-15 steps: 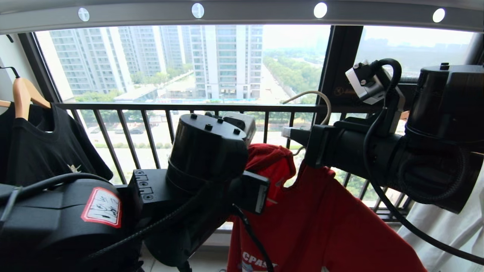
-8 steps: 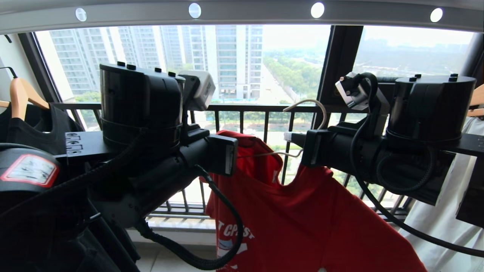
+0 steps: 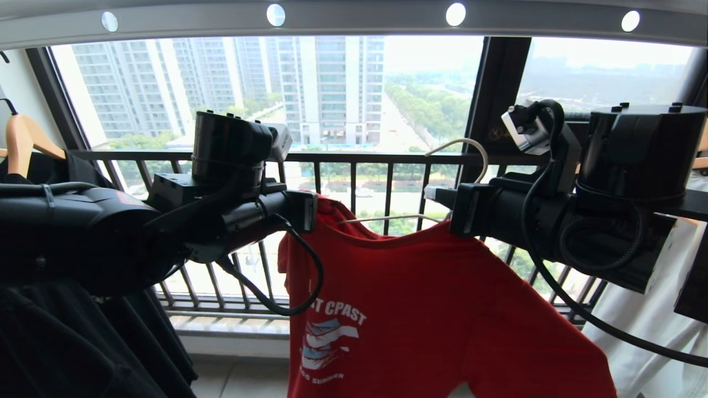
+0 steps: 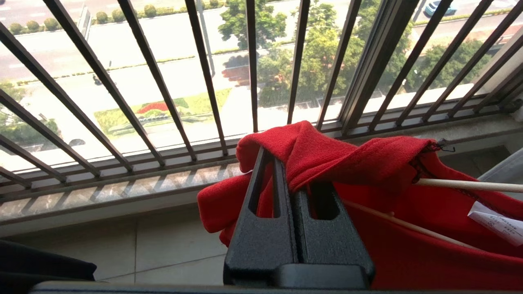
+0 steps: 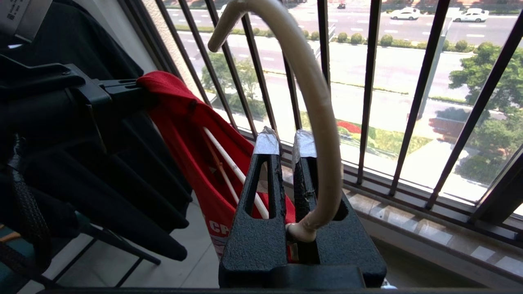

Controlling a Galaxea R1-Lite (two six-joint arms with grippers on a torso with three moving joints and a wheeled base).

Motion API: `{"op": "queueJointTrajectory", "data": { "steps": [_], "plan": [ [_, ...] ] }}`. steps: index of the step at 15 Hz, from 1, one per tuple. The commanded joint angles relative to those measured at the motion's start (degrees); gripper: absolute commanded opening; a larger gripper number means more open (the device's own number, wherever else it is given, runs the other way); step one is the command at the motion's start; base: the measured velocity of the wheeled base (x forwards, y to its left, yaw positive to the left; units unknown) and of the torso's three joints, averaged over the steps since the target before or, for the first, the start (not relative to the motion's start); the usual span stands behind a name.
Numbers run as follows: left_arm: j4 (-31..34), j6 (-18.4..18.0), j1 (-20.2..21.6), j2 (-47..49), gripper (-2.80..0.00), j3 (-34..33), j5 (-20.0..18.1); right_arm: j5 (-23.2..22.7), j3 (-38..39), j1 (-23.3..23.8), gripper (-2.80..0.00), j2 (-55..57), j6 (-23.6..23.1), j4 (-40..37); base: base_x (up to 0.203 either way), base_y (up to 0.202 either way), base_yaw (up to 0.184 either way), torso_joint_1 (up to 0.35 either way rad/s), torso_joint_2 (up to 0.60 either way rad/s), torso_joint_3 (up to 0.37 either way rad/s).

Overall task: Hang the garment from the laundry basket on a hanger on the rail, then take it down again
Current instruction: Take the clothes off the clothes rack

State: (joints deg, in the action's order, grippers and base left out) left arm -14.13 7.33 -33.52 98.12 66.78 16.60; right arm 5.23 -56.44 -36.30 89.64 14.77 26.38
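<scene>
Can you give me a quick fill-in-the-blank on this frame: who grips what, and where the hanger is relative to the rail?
1. The left gripper is shut on the ____ T-shirt.
2. The right gripper is shut on the neck of the ____.
3. The hanger's hook is ____ the rail, not on it.
4. At far left a black T-shirt hangs on a ____ hanger.

Missing words: red; hanger; below; wooden

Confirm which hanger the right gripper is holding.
The thin off-white wire hanger, gripped at its neck by the right gripper, with the red T-shirt on it. The wooden hanger carries a black shirt, untouched.
</scene>
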Motion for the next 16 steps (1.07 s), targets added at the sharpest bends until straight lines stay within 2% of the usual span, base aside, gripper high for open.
{"op": "queueJointTrajectory", "data": {
  "steps": [1, 3, 5, 10, 13, 14, 16],
  "plan": [
    [-0.01, 1.16, 4.45, 6.62, -2.80, 2.43, -3.84, 0.04, -0.16, 0.36, -2.80, -0.08, 0.08, 0.16, 0.000, 0.000, 0.000, 0.000, 0.00, 0.000],
    [0.12, 3.57, 5.23, 7.33, -2.80, 2.87, -9.21, 0.04, -0.16, 0.58, -2.80, -0.12, 0.08, 0.25, 0.000, 0.000, 0.000, 0.000, 0.00, 0.000],
    [0.70, 4.86, 6.56, 8.59, -2.80, 3.72, -12.59, 0.04, -0.25, 0.88, -2.80, -0.16, 0.08, 0.25, 0.000, 0.000, 0.000, 0.000, 0.00, 0.000],
    [8.02, 10.56, 11.06, 7.94, -2.80, 6.64, -28.84, 0.04, -0.69, 2.73, -2.80, -0.08, 0.08, 0.34, 0.000, 0.000, 0.000, 0.000, 0.00, 0.000],
    [8.82, 13.68, 14.55, 7.47, -2.80, 6.88, -39.84, 0.04, -0.66, 3.76, -2.80, 0.38, -0.33, 3.21, 0.000, 0.000, 0.000, 0.000, 0.00, 0.000],
    [9.49, 14.45, 15.38, 7.61, -2.80, 6.86, -42.21, 0.04, -0.68, 4.47, -2.80, 0.53, -0.36, 3.81, 0.000, 0.000, 0.000, 0.000, 0.00, 0.000],
    [9.86, 14.62, 15.41, 9.54, -2.80, 7.27, -41.68, -0.04, -0.69, 4.75, -2.80, 0.36, -0.36, 3.94, 0.000, 0.000, 0.000, 0.000, 0.00, 0.000]
  ]
}}
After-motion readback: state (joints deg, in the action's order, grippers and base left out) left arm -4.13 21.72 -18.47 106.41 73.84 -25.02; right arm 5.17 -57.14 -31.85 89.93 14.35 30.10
